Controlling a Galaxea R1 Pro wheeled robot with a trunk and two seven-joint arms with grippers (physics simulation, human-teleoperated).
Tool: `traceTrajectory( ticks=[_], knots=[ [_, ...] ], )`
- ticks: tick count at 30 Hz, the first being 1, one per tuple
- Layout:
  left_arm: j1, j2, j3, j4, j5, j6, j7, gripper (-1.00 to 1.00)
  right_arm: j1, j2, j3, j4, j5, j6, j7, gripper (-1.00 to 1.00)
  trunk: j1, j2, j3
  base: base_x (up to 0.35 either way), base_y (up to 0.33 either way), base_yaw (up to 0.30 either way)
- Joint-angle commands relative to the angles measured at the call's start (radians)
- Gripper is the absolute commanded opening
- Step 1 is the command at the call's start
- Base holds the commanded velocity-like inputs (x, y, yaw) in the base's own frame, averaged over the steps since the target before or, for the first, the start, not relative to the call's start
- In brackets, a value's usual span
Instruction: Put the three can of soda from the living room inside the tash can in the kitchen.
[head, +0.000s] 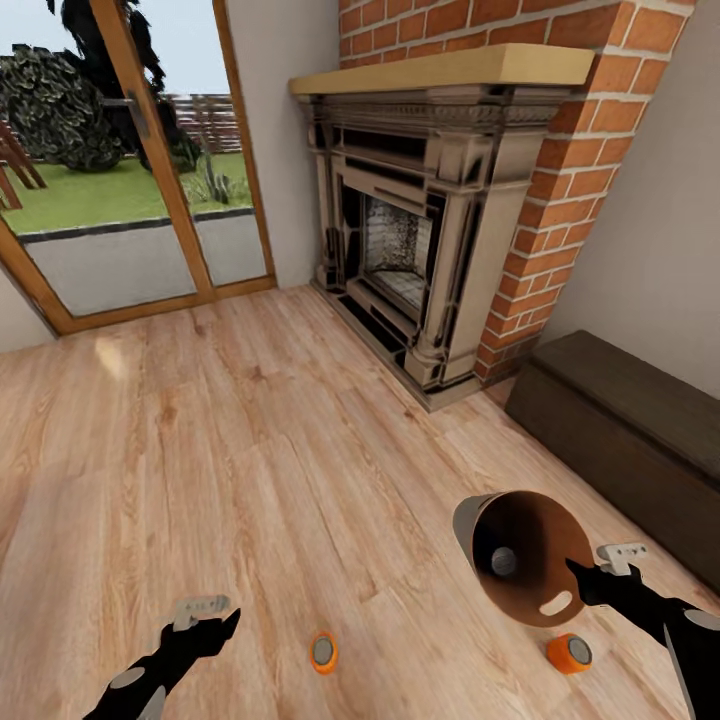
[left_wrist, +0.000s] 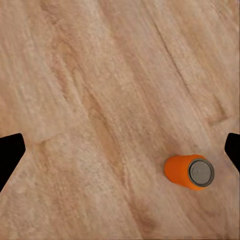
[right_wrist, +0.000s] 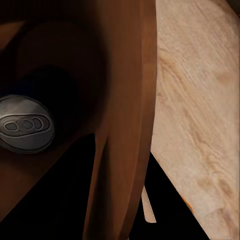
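on the plank floor (head: 250, 450) nearest the robot, an orange can (head: 323, 652) stands upright, grey top toward the camera, just right of the left gripper (head: 205, 612), whose fingers stand wide and empty. a second orange can (head: 569, 653) stands below the trash can (head: 520, 570), which the right gripper (head: 610, 570) grips at the rim, tilted; one can (head: 503, 561) sits inside, body colour hidden. beyond, the fireplace (head: 420, 230).

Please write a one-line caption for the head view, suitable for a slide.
Right gripper holds the tilted trash can with one can inside; two orange cans stand on the wooden floor.
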Motion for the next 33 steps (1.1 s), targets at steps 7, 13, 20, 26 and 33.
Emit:
traceTrajectory(
  ticks=[7, 13, 20, 26, 33],
  knots=[
    [-0.082, -0.107, -0.061, 0.000, -0.033, 0.222, 0.043, 1.00, -0.001, 0.021, 0.001, -0.001, -0.012, 0.003, 0.004, -1.00, 0.000, 0.000, 0.000, 0.093, -0.007, -0.006],
    [-0.188, -0.164, -0.071, 0.009, -0.064, 0.352, 0.070, 1.00, -0.001, 0.024, 0.003, -0.001, -0.010, 0.003, 0.003, -1.00, 0.000, 0.000, 0.001, 0.011, -0.001, -0.001],
    [-0.208, -0.185, -0.073, 0.010, -0.071, 0.390, 0.082, 1.00, -0.001, 0.022, 0.004, -0.005, -0.008, 0.019, 0.001, -1.00, 0.000, 0.000, 0.000, 0.001, 0.000, 0.000],
    [-0.209, -0.185, -0.073, 0.050, -0.072, 0.392, 0.084, 1.00, -0.040, 0.014, 0.013, -0.022, -0.004, 0.177, 0.002, -1.00, 0.000, 0.000, -0.006, 0.000, 0.000, 0.000],
    [-0.211, -0.196, -0.073, 0.092, -0.072, 0.390, 0.086, 1.00, -0.229, 0.008, 0.025, -0.025, 0.053, 0.382, 0.005, -1.00, 0.000, 0.000, -0.016, 0.000, 0.000, 0.000]
  ],
)
